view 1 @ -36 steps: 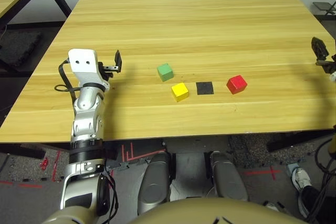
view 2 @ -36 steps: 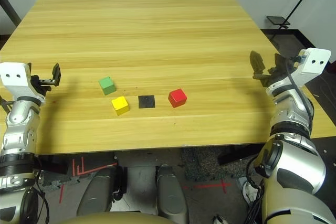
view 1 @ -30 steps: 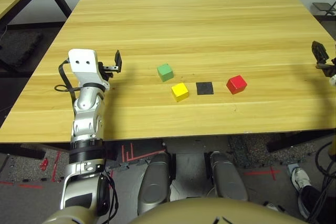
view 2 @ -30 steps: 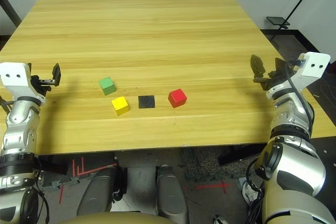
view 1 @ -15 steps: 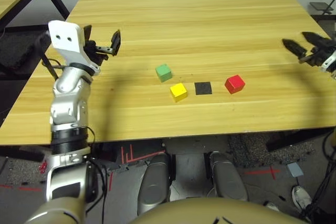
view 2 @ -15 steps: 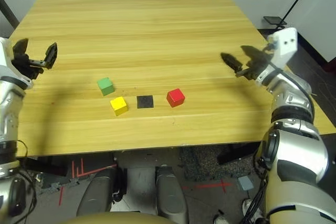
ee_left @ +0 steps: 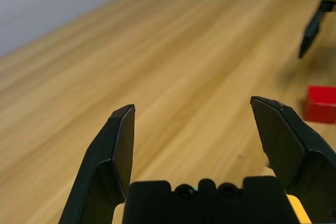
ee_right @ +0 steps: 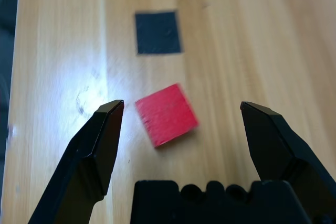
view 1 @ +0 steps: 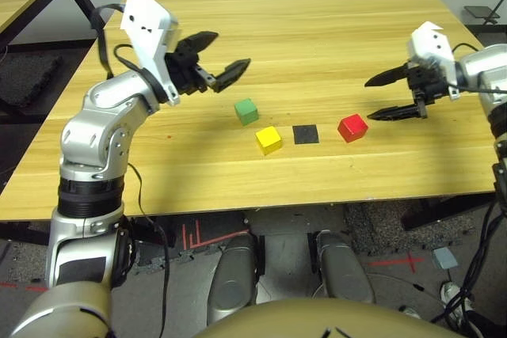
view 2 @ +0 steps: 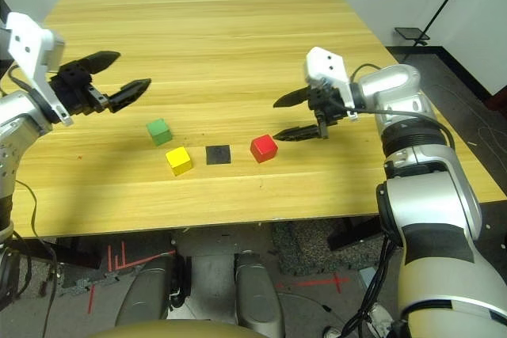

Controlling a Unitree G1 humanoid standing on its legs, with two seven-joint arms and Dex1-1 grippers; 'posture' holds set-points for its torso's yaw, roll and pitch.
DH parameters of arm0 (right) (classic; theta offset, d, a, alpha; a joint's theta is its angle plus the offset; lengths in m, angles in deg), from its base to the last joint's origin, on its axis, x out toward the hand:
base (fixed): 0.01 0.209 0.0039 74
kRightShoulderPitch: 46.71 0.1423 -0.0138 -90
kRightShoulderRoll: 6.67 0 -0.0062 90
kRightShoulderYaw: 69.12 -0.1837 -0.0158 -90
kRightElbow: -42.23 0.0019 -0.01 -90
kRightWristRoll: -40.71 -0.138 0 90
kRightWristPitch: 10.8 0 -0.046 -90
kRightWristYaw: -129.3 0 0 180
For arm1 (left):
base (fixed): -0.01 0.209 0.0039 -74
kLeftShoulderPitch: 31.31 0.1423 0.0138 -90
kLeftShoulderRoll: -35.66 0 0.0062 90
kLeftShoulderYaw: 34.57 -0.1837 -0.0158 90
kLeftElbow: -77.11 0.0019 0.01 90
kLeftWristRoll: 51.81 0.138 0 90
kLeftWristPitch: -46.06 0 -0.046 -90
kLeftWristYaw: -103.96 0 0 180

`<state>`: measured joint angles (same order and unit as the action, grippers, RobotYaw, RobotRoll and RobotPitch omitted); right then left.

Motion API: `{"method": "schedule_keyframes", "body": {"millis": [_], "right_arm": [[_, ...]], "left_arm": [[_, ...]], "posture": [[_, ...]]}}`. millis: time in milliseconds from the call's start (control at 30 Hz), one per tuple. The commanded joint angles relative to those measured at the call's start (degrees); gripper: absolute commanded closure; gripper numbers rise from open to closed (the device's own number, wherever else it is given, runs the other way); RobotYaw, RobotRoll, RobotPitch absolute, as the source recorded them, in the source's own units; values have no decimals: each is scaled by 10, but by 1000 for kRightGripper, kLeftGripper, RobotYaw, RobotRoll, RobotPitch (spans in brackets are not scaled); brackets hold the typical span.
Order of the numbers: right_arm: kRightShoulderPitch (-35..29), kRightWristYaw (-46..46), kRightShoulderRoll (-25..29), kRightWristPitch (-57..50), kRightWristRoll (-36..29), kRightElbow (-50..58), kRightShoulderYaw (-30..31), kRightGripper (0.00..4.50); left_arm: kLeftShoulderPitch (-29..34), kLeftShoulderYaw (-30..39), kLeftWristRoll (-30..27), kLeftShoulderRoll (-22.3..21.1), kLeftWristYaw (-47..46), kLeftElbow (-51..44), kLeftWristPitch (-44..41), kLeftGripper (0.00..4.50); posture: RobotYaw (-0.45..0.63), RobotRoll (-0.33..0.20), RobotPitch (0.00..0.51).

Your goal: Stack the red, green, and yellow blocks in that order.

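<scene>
While no writing or brand mark can be read on anything, the count is plain: three cubes, one of each colour, and one flat black square patch [view 1: 306, 134], all on a light wooden table [view 1: 317, 29]. Nearest the robot lies the yellow block [view 1: 269, 139], just left of the patch. At about the same depth, the red block [view 1: 352, 127] sits just right of the patch, apart from it. Slightly farther and to the left, the green block [view 1: 246, 111] stands close beside the yellow one without touching it. None is stacked. Just right of the red block hovers the right gripper [view 1: 379, 96], its two black fingers spread wide and holding nothing; its wrist camera looks down on the red block [ee_right: 166, 114] between them. Farther left, beyond the green block, the left gripper [view 1: 227, 56] hangs above the table, likewise spread wide and empty.
</scene>
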<state>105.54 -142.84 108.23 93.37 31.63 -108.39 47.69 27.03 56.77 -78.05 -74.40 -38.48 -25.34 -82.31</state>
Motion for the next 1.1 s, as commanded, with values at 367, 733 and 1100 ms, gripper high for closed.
{"method": "schedule_keyframes", "body": {"millis": [367,733,1100], "right_arm": [[45,-4,-62,125,93,-103,55,0],[53,-4,-86,142,157,-124,18,945],[74,-4,-113,-29,127,-53,-2,2469]], "left_arm": [[40,-24,28,3,-12,-36,-32,16],[62,-10,26,16,-45,-71,-52,0],[57,-12,30,25,-53,-70,-54,0]], "posture": [[429,-193,105],[471,-207,109],[461,-231,105]]}}
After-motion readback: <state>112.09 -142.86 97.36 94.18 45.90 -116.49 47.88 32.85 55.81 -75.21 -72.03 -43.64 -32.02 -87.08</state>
